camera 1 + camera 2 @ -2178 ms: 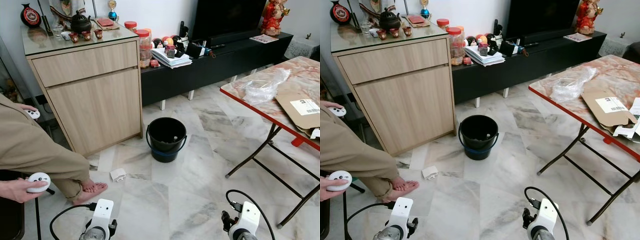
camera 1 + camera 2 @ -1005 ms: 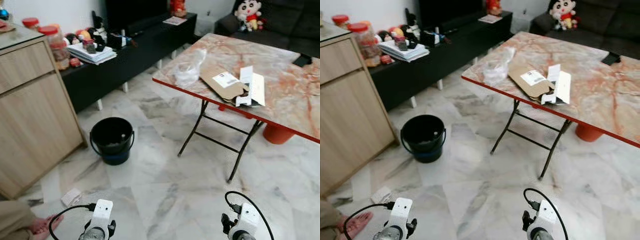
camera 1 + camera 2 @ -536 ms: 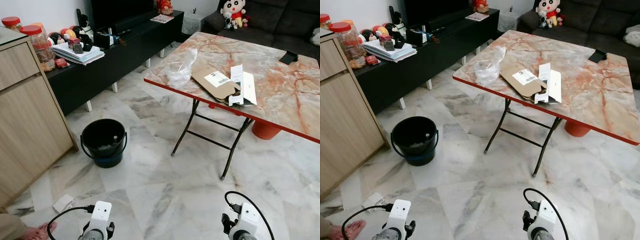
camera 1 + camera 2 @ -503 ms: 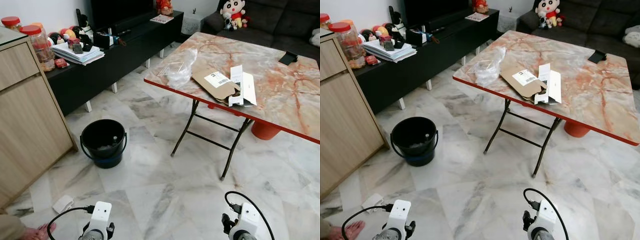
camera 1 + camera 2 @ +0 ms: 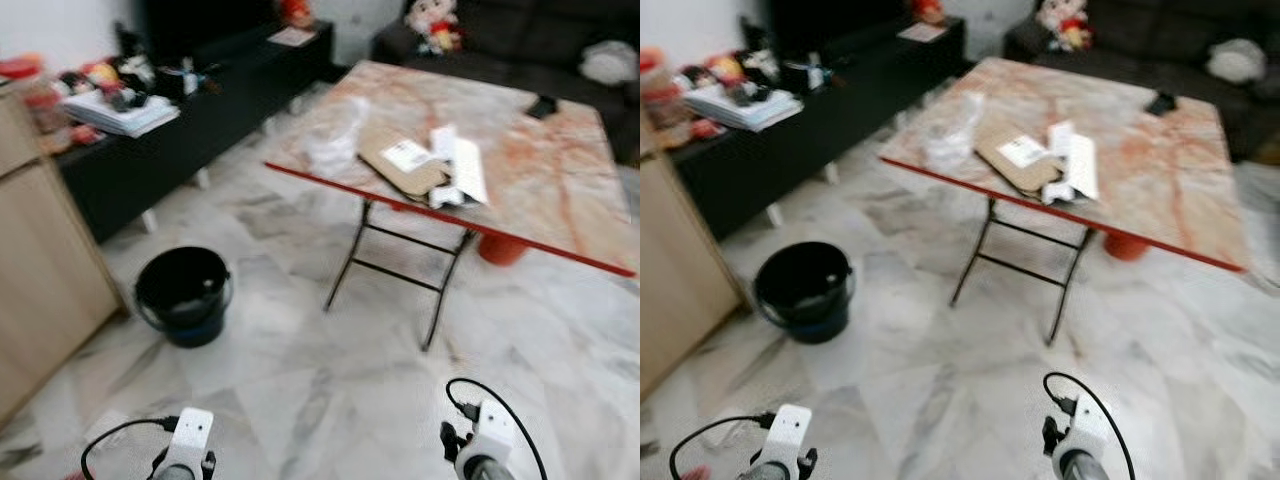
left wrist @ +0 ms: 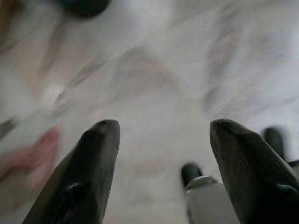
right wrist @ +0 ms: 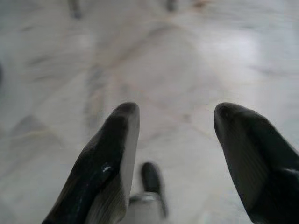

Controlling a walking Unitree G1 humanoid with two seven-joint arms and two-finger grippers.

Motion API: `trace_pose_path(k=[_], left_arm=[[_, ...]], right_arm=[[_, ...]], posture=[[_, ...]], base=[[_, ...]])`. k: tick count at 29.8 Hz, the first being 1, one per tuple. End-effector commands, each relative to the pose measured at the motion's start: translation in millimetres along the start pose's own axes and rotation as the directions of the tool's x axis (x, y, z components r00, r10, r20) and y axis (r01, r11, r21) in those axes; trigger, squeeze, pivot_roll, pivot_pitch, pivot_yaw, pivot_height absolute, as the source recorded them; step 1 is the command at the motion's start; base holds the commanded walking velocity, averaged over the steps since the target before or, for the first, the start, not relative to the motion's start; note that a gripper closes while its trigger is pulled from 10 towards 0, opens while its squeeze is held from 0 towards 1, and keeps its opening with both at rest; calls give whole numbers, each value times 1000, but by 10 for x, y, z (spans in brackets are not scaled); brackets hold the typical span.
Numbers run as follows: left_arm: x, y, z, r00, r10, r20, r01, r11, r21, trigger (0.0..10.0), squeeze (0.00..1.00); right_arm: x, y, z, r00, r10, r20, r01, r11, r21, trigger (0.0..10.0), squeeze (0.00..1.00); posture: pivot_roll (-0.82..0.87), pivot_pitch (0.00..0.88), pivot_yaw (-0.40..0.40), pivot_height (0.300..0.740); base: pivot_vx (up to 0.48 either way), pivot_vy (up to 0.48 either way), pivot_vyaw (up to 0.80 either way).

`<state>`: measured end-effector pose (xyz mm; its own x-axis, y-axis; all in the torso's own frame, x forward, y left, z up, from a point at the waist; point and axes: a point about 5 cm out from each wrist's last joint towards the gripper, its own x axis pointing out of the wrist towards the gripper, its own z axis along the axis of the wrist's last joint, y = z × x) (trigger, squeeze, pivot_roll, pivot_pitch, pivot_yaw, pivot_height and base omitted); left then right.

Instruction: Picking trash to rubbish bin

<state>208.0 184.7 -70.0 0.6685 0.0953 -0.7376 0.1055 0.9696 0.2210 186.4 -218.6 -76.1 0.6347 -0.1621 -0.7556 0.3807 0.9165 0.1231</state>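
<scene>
Both tools — left [image 6: 159, 172], right [image 7: 175, 163] — hang spread and empty; trash [image 5: 420, 165] lies on the table [image 5: 540, 190], bin [image 5: 183, 295] beside it — nothing picked yet.

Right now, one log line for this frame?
left gripper: open, empty | right gripper: open, empty | black bucket: on floor | cardboard: on table

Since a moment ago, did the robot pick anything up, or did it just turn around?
It just turned. The view swung right, from the cabinet and a seated person toward the table, and is blurred now. The bucket slid to the picture's left only because the camera moved. Nothing was grabbed: the left gripper and right gripper are open above bare floor. The cardboard and bag lie unmoved on the table.
</scene>
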Motion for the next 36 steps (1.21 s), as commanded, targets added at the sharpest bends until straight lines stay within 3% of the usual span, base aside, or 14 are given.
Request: trace_pose_path(k=[1, 27, 36], left_arm=[[-21, 10, -112, 999, 3, -43, -2, 1000, 11, 10000, 0], [-20, 5, -107, 999, -2, -41, 2, 1000, 2, 10000, 0], [-14, 71, -90, 999, 6, -36, -6, 1000, 12, 10000, 0]], right_arm=[[12, 44, 33, 1000, 11, 7, -11, 1000, 4, 10000, 0], [18, 61, 56, 1000, 22, 14, -22, 1000, 2, 10000, 0], [20, 113, 53, 999, 22, 25, -23, 999, 33, 10000, 0]], posture=[[215, 0, -88, 740], [230, 0, -97, 740], [231, 0, -78, 740]], base=[[0, 0, -744], [0, 0, -744], [0, 0, 0]])
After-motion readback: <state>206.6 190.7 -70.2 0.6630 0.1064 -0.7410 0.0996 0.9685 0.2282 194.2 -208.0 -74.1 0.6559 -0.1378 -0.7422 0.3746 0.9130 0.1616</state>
